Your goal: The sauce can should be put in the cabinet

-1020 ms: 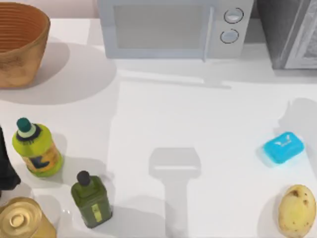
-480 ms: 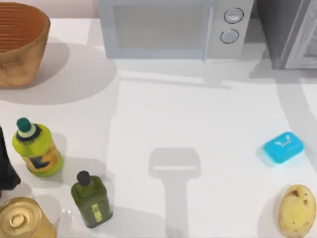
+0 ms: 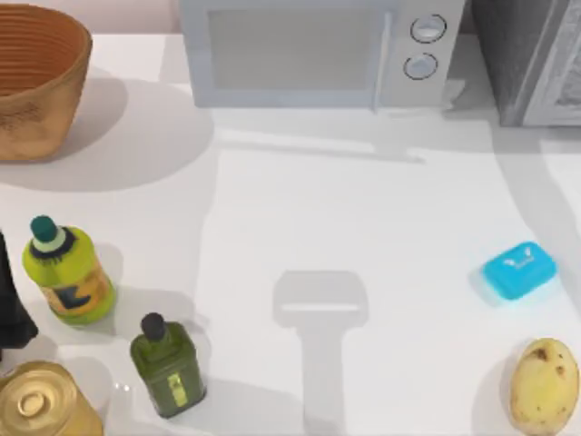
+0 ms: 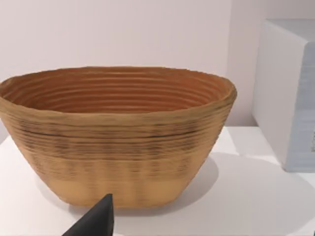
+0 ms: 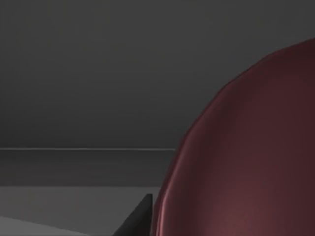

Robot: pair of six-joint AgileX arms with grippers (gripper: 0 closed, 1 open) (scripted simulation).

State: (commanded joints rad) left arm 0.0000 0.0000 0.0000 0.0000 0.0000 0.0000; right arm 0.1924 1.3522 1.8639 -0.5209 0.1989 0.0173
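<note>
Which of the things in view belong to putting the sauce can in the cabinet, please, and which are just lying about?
Job in hand:
sauce can, its maroon top close before the right wrist camera
cabinet, at the table's far right corner

Lying about:
microwave
basket
yellow-green bottle
dark green bottle
gold can
blue soap
potato

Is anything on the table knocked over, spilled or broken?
Nothing stands out. The two bottles and the gold can stand upright, the basket sits level, and the blue soap and potato lie on the table. No spill shows.
</note>
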